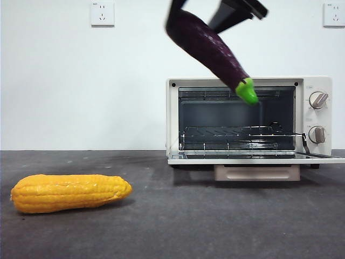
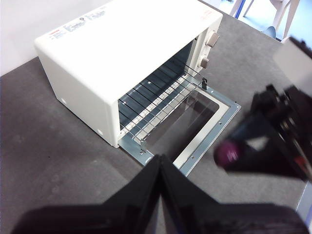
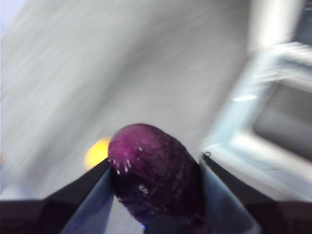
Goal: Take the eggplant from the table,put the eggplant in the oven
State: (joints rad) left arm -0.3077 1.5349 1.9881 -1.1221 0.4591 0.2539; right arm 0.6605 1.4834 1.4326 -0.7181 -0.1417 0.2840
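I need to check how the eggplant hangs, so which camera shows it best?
The front view: the eggplant shows nearly whole, tilted, green tip down before the open oven. The right wrist view shows only its fat end between the right hand; the left wrist view, a blurred purple bit.

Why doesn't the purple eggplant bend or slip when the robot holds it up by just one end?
The eggplant hangs straight from the right gripper, green tip down, so it is probably stiff and fairly light. Its skin shines, so it may be slippery, but the jaws squeeze the fat end from both sides. Being long and round, it would likely roll on the oven rack.
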